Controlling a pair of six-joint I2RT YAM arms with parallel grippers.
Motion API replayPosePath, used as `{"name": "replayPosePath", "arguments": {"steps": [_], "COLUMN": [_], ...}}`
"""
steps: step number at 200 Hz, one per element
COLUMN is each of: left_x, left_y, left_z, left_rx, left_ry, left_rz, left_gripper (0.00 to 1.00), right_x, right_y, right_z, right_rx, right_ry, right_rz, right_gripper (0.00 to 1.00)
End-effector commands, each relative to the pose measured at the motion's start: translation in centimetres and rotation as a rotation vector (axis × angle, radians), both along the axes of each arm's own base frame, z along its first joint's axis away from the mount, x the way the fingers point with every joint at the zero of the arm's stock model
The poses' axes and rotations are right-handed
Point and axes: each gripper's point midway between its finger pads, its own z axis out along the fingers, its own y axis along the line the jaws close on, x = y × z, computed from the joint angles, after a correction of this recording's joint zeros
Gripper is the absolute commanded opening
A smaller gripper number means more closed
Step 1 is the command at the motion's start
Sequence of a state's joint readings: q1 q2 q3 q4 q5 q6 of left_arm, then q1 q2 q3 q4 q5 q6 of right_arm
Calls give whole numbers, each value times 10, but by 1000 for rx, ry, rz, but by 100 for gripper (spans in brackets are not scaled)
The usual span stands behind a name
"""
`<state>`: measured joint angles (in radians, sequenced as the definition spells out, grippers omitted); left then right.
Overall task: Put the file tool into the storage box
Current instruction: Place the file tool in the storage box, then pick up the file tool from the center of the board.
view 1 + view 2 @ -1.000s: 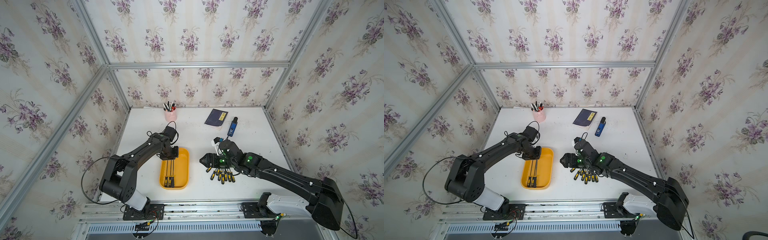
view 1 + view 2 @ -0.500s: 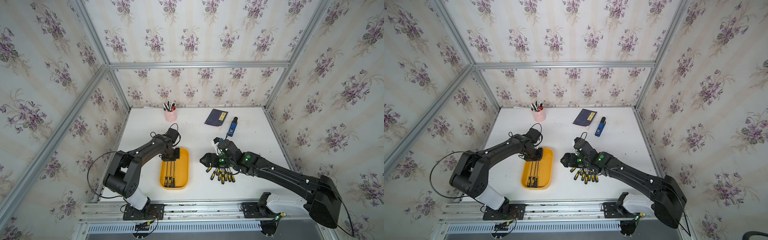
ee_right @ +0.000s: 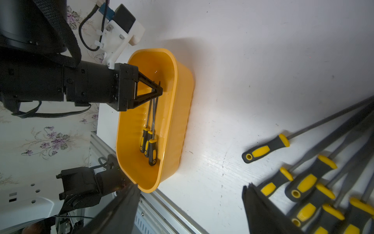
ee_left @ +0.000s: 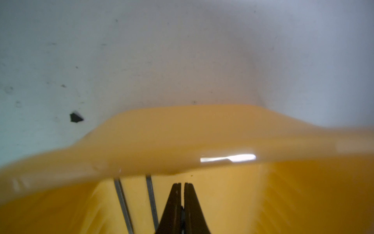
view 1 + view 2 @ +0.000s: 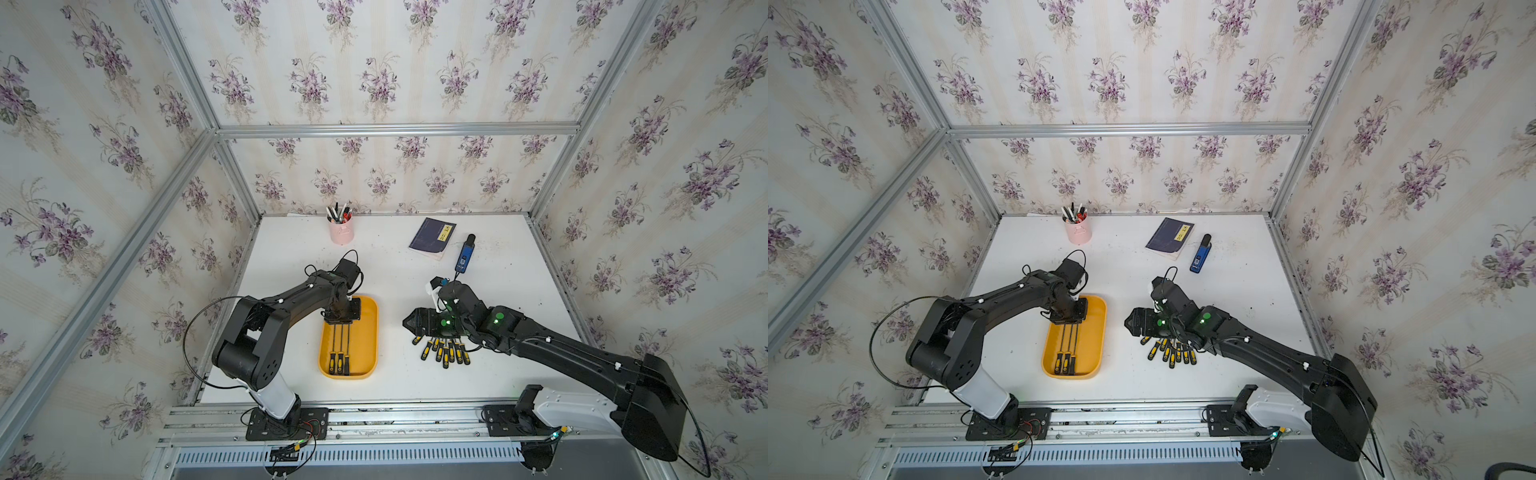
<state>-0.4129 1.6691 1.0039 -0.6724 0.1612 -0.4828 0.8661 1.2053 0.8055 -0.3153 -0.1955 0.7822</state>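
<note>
The left end effector, pressed together, sits low at the far end of the storage box among the tips of three files lying inside, laying one of them down by its blade; the right end effector, spread wide, hovers over the loose files fanned on the desk, apparently poised for the next pick.

White table — storage box, loose files (fanned out), pen cup, booklet, blue gadget.
</note>
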Motion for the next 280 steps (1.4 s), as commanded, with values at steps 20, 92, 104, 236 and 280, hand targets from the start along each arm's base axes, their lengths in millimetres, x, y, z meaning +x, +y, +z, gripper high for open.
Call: {"name": "replayPosePath", "arguments": {"steps": [20,92,104,236,280], "left_x": [1,6,8,15,18], "left_y": [7,6,5,-59,-74], "left_z": [0,14,23,213,221], "left_rx": [42,36,27,-372,-404], "left_ry": [-16,-49,-67,-419,-431], "left_rz": [9,10,11,-104,-97], "left_gripper": [13,23,24,62,62], "right_x": [4,5,7,-21,-23], "right_y": [-5,-14,-20,-160,-169], "right_z": [0,-1,-2,-113,-129], "right_rx": [-15,-21,-36,-389,-516], "right_ry": [-24,-23,-26,385,410], "right_rz": [-18,-37,-59,-491,-422], "right_gripper": [86,86,86,71,65]}}
